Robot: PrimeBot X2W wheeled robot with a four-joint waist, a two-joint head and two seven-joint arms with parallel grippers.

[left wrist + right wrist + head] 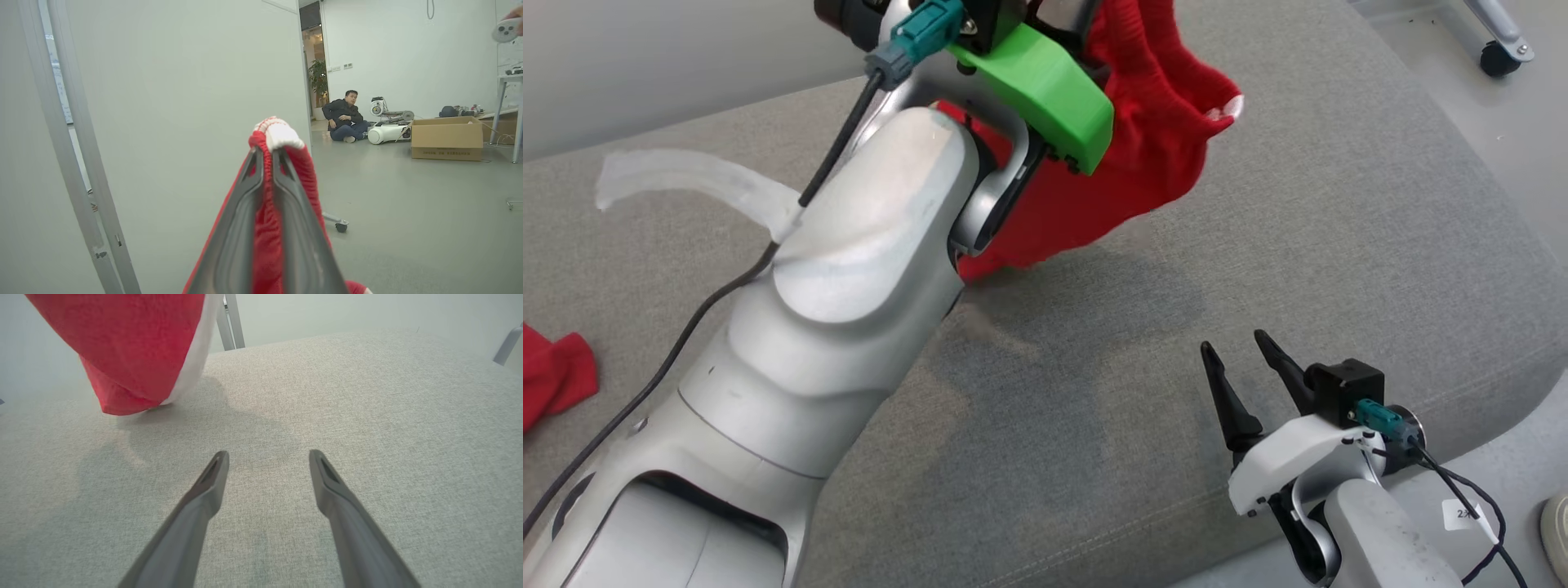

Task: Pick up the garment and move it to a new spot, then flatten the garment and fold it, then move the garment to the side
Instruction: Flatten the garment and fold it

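Garment (1143, 163): red knit with white trim, lifted off the grey cushion (1339, 245) and hanging above its far half.

Findings, nearest first:
1. At the cushion's near edge: right gripper (1233, 343), fingers (204, 498) spread wide with nothing between them. It points across bare fabric toward the hanging cloth and is well apart from it.
2. Over the cushion's middle: left forearm (849, 269), rising diagonally and hiding part of the garment from the head camera.
3. Above the cushion's far half: left gripper (267, 153), clamped tight on a ribbed fold of the garment. The white-trimmed edge pokes out past the fingertips (253, 167). The rest drapes below, its lowest corner at or just above the cushion; contact cannot be confirmed.
4. At the cushion's left edge: a separate red cloth (556, 380), lying loose.
5. Beyond the cushion: a pale wall (184, 102), then a person (343, 116) seated on the floor near a cardboard box (447, 136).

Risks, as judged:
- The hold is a single narrow pinch, so the knit could slide out under its own weight if the arm swings.
- The low corner may drag on the cushion in transfer, so the piece lands bunched and is harder to flatten.
- A set-down near the cushion's left edge risks tangling with the other red cloth.
- The forearm blocks sight of the landing spot.
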